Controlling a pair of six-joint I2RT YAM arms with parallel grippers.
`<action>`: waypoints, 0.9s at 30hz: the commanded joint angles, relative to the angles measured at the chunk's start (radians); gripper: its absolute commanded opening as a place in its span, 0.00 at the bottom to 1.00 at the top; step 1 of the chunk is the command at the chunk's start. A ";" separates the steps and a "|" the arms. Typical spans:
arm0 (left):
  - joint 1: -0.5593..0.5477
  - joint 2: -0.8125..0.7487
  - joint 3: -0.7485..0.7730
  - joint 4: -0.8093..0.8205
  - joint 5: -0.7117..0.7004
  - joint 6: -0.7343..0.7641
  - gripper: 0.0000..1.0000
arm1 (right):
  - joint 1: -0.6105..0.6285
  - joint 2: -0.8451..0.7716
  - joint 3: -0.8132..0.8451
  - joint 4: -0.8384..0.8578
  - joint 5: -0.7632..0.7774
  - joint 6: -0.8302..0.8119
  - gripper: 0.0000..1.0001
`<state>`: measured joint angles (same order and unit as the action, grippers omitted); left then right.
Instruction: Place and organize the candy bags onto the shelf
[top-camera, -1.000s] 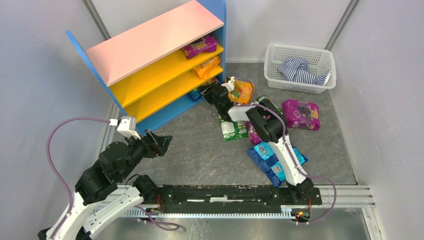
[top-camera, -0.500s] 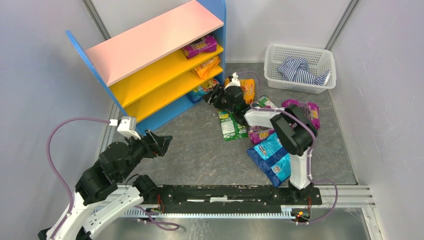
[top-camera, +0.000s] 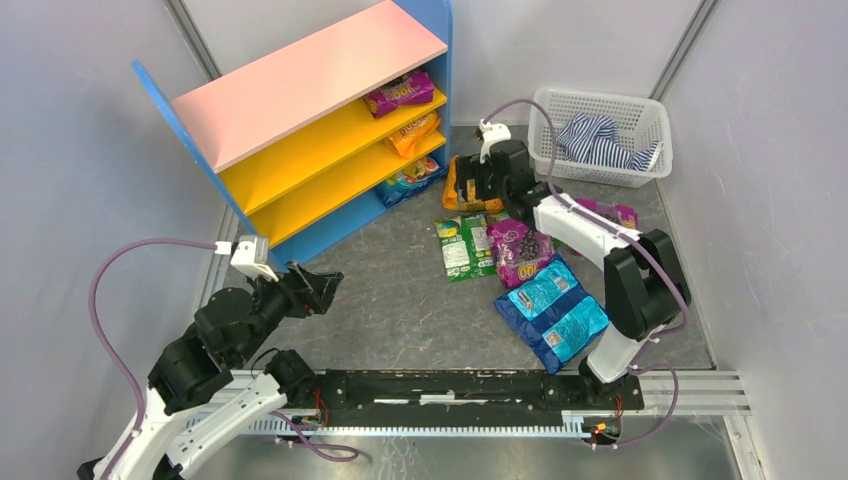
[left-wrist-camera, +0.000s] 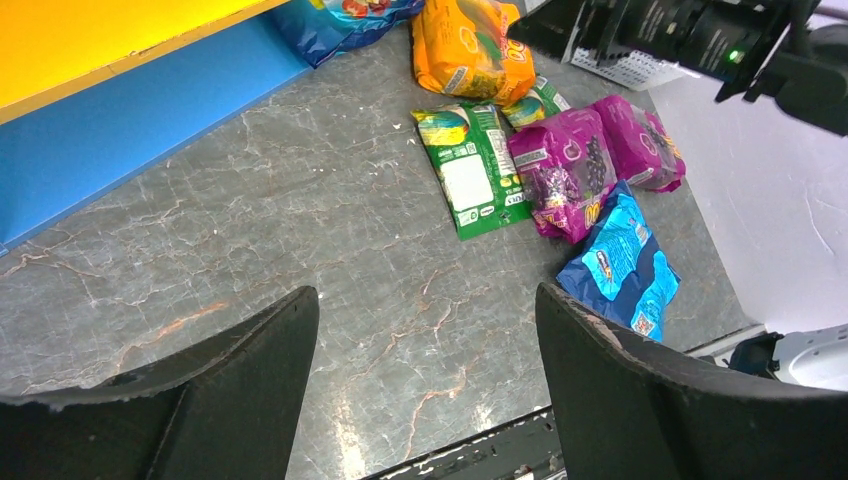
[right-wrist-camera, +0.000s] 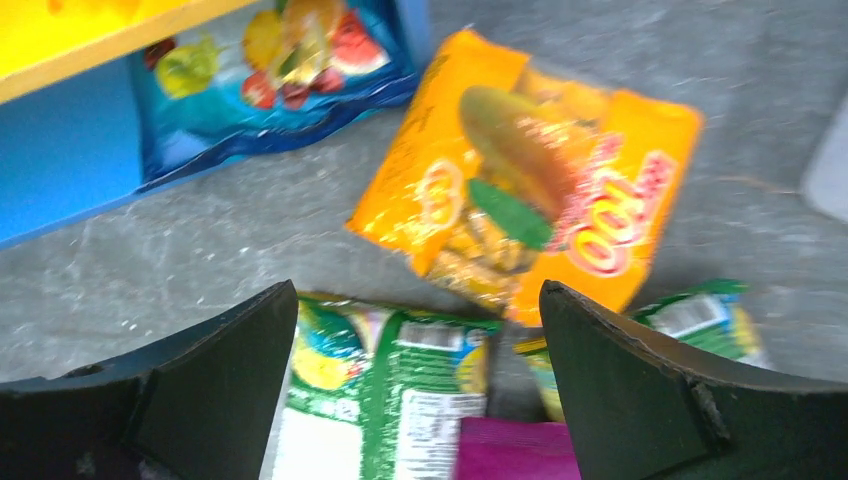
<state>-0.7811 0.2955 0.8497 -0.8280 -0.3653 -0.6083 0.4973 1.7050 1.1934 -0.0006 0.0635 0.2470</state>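
The shelf (top-camera: 300, 80) stands at the back left. It holds a purple candy bag (top-camera: 400, 95) on top, an orange one (top-camera: 415, 130) in the middle and a blue one (top-camera: 410, 178) at the bottom. My right gripper (top-camera: 478, 190) hangs open and empty over a loose orange bag (right-wrist-camera: 530, 190), with a green bag (right-wrist-camera: 390, 400) below its fingers. On the floor lie a green bag (top-camera: 460, 248), a purple bag (top-camera: 517, 250), a blue bag (top-camera: 553, 312) and another purple bag (top-camera: 610, 213). My left gripper (top-camera: 320, 290) is open and empty, high over bare floor (left-wrist-camera: 425, 390).
A white mesh basket (top-camera: 600, 105) with a striped cloth (top-camera: 600, 140) stands at the back right. Grey walls close in both sides. The shelf's blue side panel (top-camera: 180, 130) is near my left arm.
My right gripper has pulled away from the bottom shelf opening, moving right and back above the orange bag. The blue bag now shows in the bottom shelf. The left arm barely moved.
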 joint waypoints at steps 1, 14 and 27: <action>0.002 0.018 0.002 0.042 -0.016 -0.008 0.86 | -0.072 0.012 0.130 -0.165 0.083 -0.063 0.98; 0.002 0.049 0.005 0.030 -0.037 -0.019 0.87 | -0.244 0.227 0.160 0.040 -0.037 0.317 0.86; 0.002 0.067 0.008 0.024 -0.047 -0.024 0.87 | -0.258 0.292 0.015 0.361 -0.239 0.515 0.60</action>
<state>-0.7807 0.3473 0.8497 -0.8288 -0.3912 -0.6086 0.2474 2.0174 1.2858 0.1516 -0.0658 0.6506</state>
